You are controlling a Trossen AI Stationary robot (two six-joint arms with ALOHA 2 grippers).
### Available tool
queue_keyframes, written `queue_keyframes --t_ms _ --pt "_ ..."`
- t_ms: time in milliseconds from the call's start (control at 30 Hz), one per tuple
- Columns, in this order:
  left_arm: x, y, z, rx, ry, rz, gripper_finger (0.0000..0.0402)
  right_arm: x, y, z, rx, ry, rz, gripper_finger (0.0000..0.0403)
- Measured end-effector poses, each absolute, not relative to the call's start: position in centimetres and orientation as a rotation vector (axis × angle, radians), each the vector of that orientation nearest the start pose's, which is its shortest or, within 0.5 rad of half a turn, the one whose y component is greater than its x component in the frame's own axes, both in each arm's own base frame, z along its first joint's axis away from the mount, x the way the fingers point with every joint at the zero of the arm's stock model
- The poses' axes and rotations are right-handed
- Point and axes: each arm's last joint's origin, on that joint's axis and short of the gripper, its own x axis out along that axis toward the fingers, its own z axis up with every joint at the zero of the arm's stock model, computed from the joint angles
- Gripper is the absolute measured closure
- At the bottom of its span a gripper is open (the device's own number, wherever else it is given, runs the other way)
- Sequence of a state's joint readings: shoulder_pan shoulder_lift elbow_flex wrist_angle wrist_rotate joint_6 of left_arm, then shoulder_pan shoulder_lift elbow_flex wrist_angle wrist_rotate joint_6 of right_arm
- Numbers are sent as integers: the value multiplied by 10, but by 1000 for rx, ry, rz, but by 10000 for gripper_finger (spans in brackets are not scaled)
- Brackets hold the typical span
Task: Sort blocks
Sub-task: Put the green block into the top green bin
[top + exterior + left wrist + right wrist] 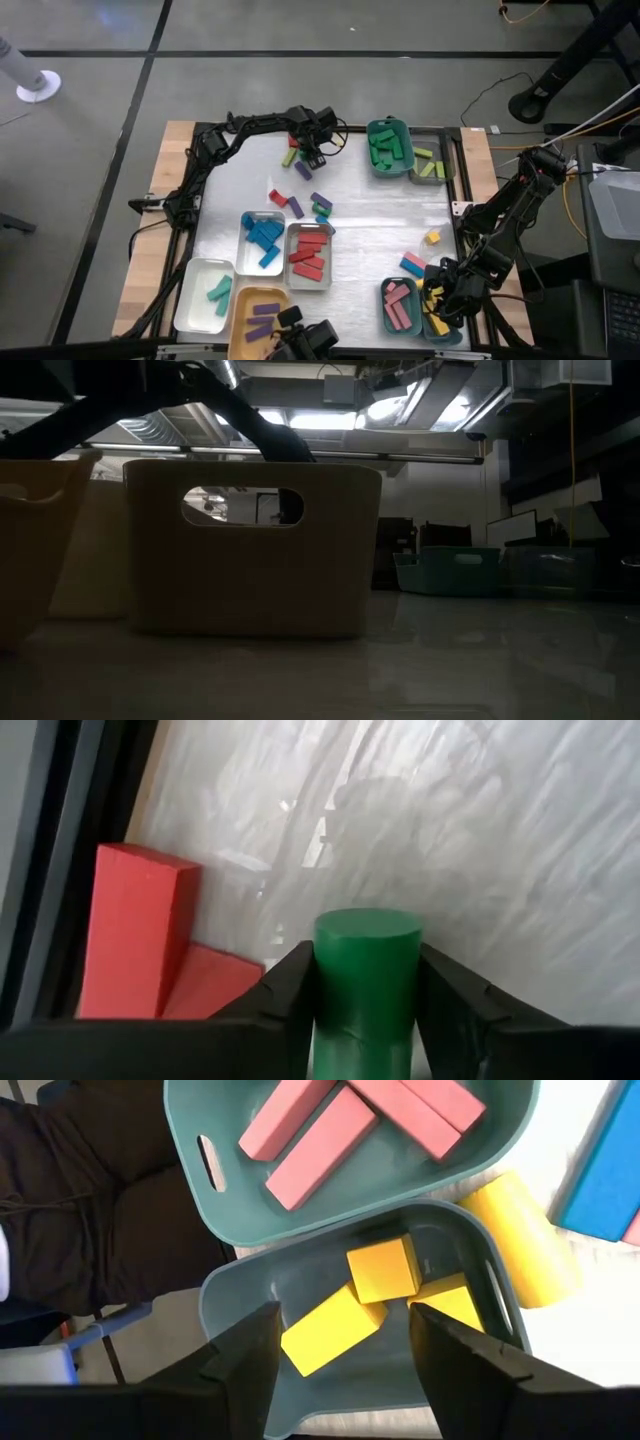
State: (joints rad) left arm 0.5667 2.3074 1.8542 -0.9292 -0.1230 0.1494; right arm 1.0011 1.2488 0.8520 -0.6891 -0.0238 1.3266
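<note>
In the left wrist view a green cylinder stands right at the lens, pinched between the two dark fingers of the left end effector; beside it lie two red blocks, one resting on the other, at the edge of the white sheet. The high view shows none of that grip: there the left end effector is only a dark shape at the far side of the bench, with a green and a purple block just beside it.

The right wrist view looks down past spread, empty fingers into a grey-blue tray holding yellow blocks, next to a teal tray of pink blocks; a yellow cylinder lies just outside the tray wall. From above, the right end effector hangs over these trays at the near right corner.

Only the high view gives the whole sort: blue blocks and red ones in middle trays, green ones in the far teal tray, loose blocks between.

The low view is dark; a tan tray with a handle slot blocks most of it, and no blocks can be made out there.
</note>
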Motion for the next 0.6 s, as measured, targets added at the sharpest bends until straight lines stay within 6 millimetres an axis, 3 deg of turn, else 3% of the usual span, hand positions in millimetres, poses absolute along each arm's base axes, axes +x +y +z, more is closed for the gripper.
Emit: queue_keyframes --t_ms 333,600 --pt "389 251 157 -200 1394 440 283 124 194 229 586 1343 101 185" --pt "409 248 193 -261 1223 352 280 124 190 227 543 1309 47 185"
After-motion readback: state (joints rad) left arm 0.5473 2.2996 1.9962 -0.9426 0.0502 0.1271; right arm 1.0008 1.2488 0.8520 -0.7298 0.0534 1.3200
